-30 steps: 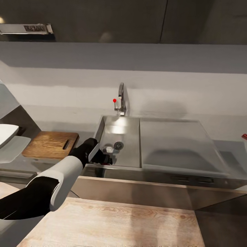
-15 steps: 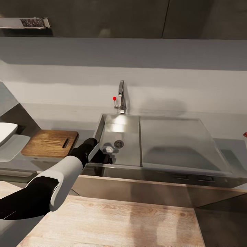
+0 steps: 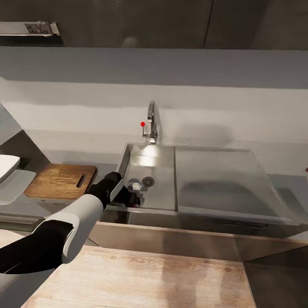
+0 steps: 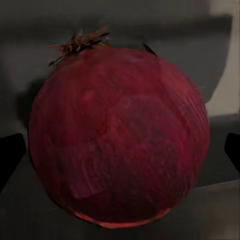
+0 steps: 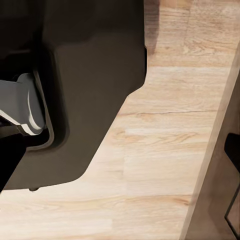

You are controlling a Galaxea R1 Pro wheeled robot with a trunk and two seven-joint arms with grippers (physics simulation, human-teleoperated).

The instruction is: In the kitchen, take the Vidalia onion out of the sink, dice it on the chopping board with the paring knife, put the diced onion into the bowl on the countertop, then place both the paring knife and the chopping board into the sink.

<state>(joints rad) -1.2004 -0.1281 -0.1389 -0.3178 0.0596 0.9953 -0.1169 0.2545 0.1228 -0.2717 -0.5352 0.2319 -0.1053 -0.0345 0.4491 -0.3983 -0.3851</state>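
Observation:
A dark red onion point(image 4: 120, 100) with a dry tuft on top sits close in front of my left wrist camera. My left gripper point(image 4: 120, 155) is open, with one black fingertip point(image 4: 11, 157) on each side of the onion and a small gap to it. In the head view that gripper point(image 3: 131, 199) reaches down into the sink point(image 3: 149, 164) at its front left corner and hides the onion. The brown chopping board point(image 3: 60, 182) lies on the countertop left of the sink. A white bowl point(image 3: 7, 166) is cut off at the far left. The paring knife is out of view.
The sink has a round drain point(image 3: 148, 181), a flat drainboard point(image 3: 222, 179) to the right and a chrome tap point(image 3: 151, 119) with a red knob at the back. Dark cabinets hang above. My right gripper point(image 5: 120, 160) is open over light wood floor beside the robot's dark base point(image 5: 75, 75).
The whole head picture has shifted slightly, so the camera moved. My left arm stays at the sink's front left corner.

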